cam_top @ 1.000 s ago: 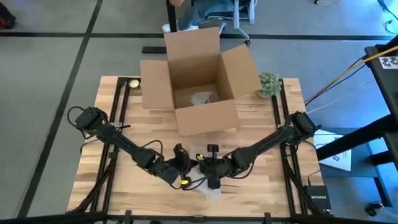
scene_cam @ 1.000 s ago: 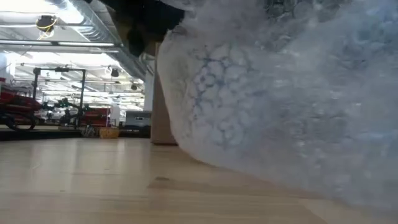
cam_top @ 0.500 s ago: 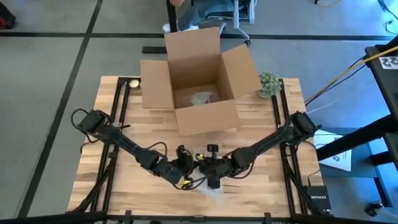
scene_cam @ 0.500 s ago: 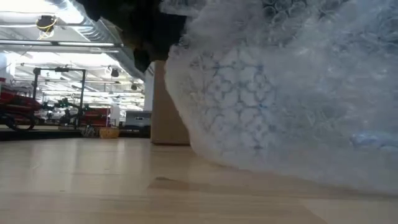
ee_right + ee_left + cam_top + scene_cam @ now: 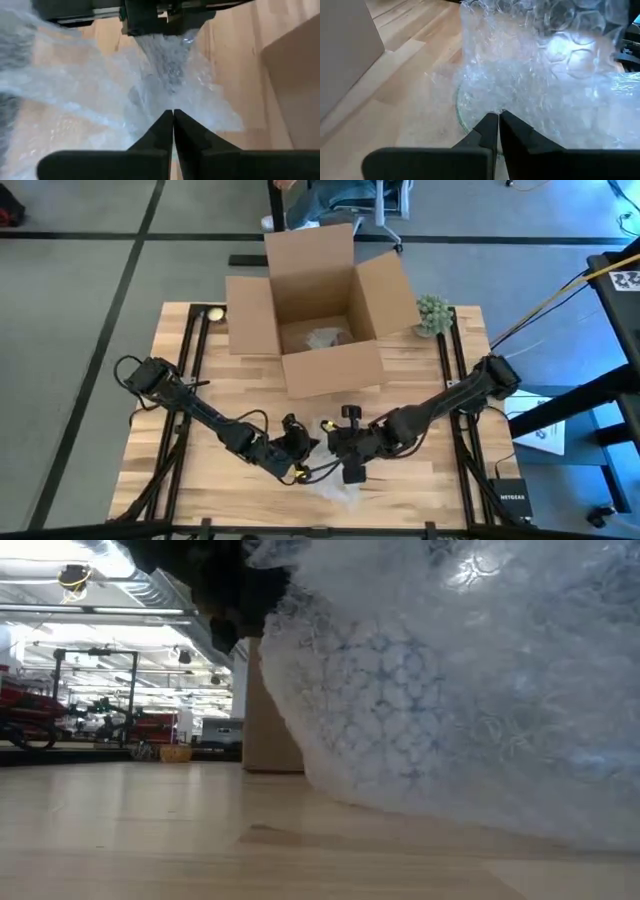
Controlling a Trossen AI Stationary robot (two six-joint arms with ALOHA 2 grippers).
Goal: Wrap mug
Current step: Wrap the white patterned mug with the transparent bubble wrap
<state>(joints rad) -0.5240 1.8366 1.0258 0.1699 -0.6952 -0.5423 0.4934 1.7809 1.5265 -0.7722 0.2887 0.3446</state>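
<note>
mug hidden inside bubble wrap point(image 5: 450, 690), box point(image 5: 268, 730) open

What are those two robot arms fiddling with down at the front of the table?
They are handling a sheet of bubble wrap at the table's near edge. The left gripper and the right gripper are each pinched shut on the wrap, close together. The wrap bunches up between them; the mug itself can't be made out. Behind them an open cardboard box waits, with something pale already inside.
</note>
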